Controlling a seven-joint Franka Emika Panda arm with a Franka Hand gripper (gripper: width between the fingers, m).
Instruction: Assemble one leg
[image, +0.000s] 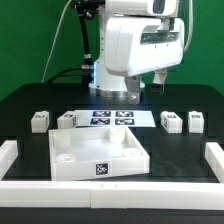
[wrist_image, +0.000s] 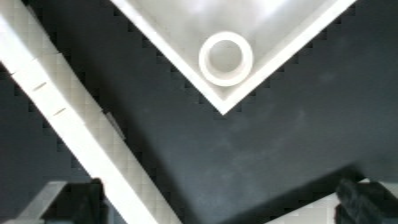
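Gripper (image: 147, 92) spread wide, empty, hovering beyond panel (image: 97, 155). Leg (image: 170, 121) sits untouched past panel's far corner, exterior view's right. Best to centre jaws over it, descend squarely, pinch flat sides.

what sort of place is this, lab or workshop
Probably a robotics lab bench: a robot arm over a black table, a marker board of printed tags, and a plain green backdrop.
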